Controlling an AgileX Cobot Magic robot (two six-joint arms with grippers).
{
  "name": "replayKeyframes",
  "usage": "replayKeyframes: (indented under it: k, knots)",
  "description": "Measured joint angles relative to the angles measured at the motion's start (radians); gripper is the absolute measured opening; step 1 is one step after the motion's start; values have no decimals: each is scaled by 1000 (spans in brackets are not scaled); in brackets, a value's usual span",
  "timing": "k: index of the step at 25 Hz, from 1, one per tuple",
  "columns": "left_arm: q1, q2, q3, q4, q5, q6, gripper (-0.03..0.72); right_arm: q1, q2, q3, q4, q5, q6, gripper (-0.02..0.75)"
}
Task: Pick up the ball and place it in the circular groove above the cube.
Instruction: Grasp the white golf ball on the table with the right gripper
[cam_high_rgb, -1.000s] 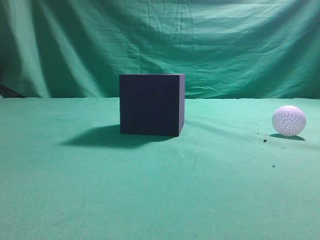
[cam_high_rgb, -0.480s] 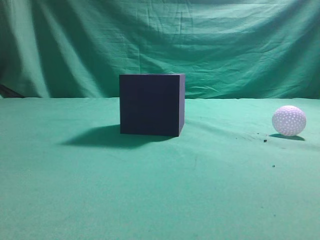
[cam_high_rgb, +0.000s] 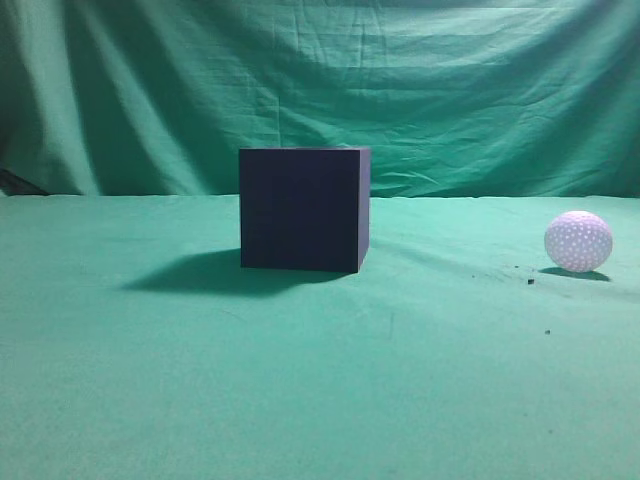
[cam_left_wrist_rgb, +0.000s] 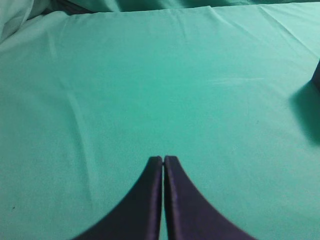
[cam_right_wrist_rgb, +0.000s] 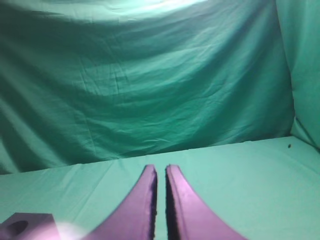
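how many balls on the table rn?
1. The ball sits on the green cloth at the far right of the exterior view, well apart from the cube. Another could hide behind the cube.

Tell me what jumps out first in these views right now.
The dark cube dominates the middle of the green cloth, casting a shadow to its left. The white dimpled ball sits alone far right, untouched. Both the left gripper and right gripper are shut and empty.
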Motion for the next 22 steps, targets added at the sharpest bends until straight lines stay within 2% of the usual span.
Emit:
replayKeyframes:
  k: [3, 8, 15, 22]
  knots:
    - [0, 0, 0, 0, 0, 0, 0, 0, 10, -64, 4, 78, 2, 0]
    - [0, 0, 0, 0, 0, 0, 0, 0, 179, -216, 12, 170, 2, 0]
    - [0, 0, 0, 0, 0, 0, 0, 0, 405, -270, 40, 218, -9, 0]
    - [0, 0, 0, 0, 0, 0, 0, 6, 737, -494, 40, 576, -237, 0]
